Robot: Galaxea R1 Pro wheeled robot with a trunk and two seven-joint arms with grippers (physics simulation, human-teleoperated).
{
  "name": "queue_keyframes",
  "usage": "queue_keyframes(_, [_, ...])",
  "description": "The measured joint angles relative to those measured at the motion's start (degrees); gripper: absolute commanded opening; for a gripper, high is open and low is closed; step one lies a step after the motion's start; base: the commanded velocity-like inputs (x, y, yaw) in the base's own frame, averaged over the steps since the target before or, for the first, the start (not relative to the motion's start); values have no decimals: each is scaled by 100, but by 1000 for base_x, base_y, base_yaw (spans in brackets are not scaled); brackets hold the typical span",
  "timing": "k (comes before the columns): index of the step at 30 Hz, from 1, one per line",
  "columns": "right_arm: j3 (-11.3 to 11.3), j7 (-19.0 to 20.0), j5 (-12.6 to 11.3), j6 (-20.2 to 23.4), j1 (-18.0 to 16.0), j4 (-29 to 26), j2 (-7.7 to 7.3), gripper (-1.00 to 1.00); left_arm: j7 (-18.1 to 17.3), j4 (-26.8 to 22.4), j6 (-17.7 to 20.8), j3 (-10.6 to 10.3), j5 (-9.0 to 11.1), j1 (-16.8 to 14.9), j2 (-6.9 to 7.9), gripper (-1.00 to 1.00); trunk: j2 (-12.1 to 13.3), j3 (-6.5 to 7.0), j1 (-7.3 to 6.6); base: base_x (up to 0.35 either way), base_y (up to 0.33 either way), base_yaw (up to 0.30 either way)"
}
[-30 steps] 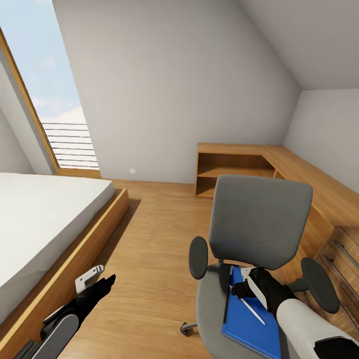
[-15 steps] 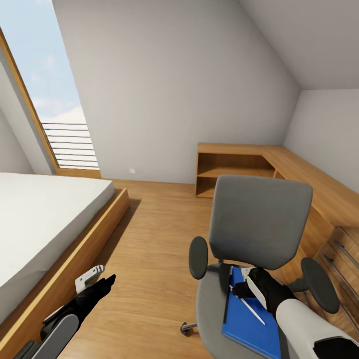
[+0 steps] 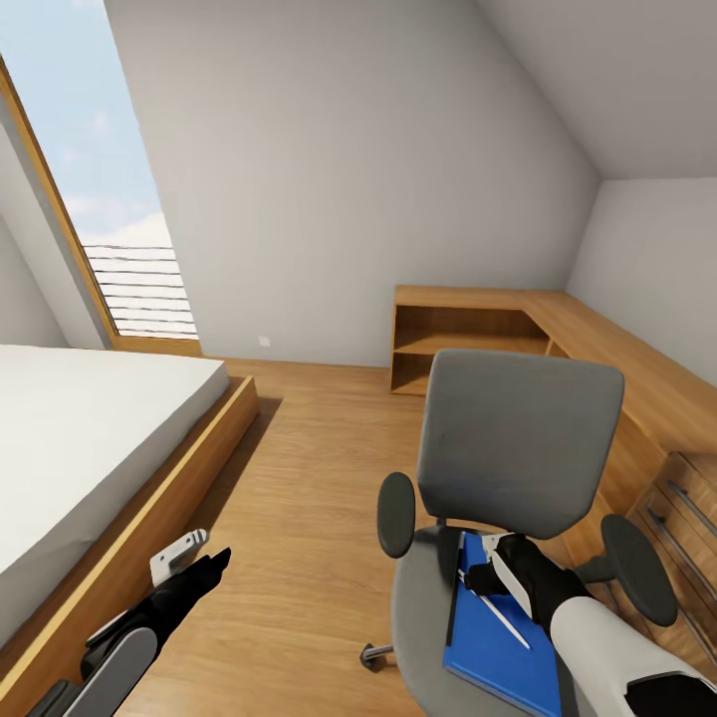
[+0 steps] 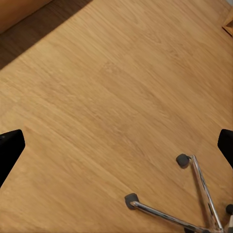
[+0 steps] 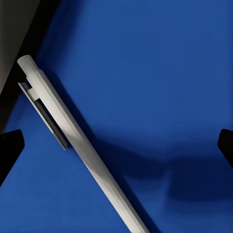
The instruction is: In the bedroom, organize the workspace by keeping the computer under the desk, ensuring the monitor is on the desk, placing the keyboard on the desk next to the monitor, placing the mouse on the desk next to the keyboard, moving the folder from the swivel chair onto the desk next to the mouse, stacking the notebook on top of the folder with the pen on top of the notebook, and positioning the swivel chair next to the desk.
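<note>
Pen (image 5: 77, 145) unmarked, between spread right gripper (image 5: 116, 143) fingertips.

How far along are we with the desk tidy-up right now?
Early on, by these views. Nothing looks finished: the pen lies on a blue flat item on the swivel chair seat. In hand: the right gripper hovers open just above the pen, its fingers not closed on it. The left gripper is open over bare floor. Left: carrying these to the desk and moving the chair.
</note>
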Motion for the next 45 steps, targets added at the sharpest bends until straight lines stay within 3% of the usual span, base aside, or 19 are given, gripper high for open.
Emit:
queue_keyframes(7, [3,-1,-1,0,0,0,0,100,3,-1,0,1,0,0,0,100,0,0,0,0,0,0])
queue_keyframes(12, [3,-1,-5,0,0,0,0,100,4,-1,0,-1,0,0,0,100,-199,-89,109,0,0,0])
queue_keyframes(25, [3,-1,-9,0,0,0,0,100,2,-1,4,1,0,0,0,100,-201,-90,110,0,0,0])
queue_keyframes(31, [6,-5,-19,1,-2,1,0,100,6,-1,4,1,0,0,0,100,-440,-197,241,0,0,0])
queue_keyframes(45, [5,-5,-20,0,-3,2,0,100,6,-1,9,-3,0,0,0,100,-442,-197,241,0,0,0])
